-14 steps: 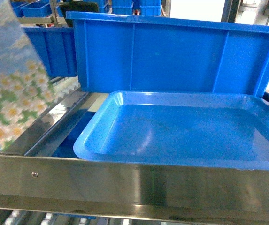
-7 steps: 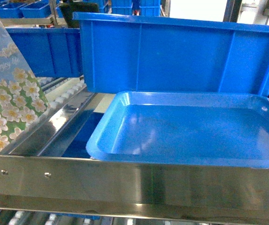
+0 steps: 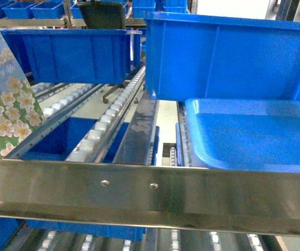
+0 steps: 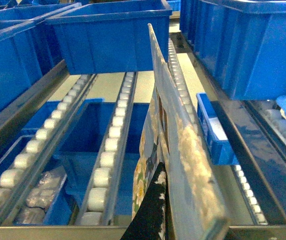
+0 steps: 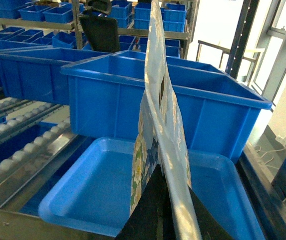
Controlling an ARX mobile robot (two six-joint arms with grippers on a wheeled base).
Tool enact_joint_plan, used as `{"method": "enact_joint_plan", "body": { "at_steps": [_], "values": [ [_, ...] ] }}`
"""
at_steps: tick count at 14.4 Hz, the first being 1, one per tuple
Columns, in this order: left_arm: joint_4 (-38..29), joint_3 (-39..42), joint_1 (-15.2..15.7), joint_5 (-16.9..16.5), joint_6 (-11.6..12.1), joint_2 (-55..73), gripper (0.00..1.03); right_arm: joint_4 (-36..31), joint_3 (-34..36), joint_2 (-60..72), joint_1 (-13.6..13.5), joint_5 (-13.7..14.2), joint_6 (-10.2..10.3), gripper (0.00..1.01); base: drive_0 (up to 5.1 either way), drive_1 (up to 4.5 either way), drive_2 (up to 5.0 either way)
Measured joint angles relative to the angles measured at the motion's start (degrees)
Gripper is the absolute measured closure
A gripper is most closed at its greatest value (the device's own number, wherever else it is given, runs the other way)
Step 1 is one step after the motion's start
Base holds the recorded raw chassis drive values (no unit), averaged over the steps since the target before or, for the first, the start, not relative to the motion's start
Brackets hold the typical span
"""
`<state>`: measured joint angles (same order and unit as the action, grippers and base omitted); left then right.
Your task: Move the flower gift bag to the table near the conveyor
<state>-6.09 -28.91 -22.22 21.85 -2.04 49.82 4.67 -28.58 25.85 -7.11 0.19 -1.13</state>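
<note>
In the head view, the flower gift bag point(image 3: 6, 104) hung at the far left, cropped, over the conveyor point(image 3: 108, 112). The left wrist view showed it edge-on: thin, light paper, crushable, best held near its handle. In the right wrist view, the bag point(image 5: 155, 130) rose above a blue tray point(image 5: 98, 200). Both grippers' jaws showed; no table appeared.

Both the left pincer point(image 4: 155, 212) and right pincer point(image 5: 170, 210) are clamped closed.
</note>
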Motion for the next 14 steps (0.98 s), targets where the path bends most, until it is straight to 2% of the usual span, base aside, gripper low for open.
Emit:
{"method": "enact_joint_plan", "body": {
  "at_steps": [14],
  "values": [
    [-0.1, 0.0, 0.0, 0.0, 0.0, -0.1, 1.01, -0.2, 0.0, -0.1, 0.0, 0.0, 0.0, 0.99, -4.5, 0.16, 4.1]
  ]
}}
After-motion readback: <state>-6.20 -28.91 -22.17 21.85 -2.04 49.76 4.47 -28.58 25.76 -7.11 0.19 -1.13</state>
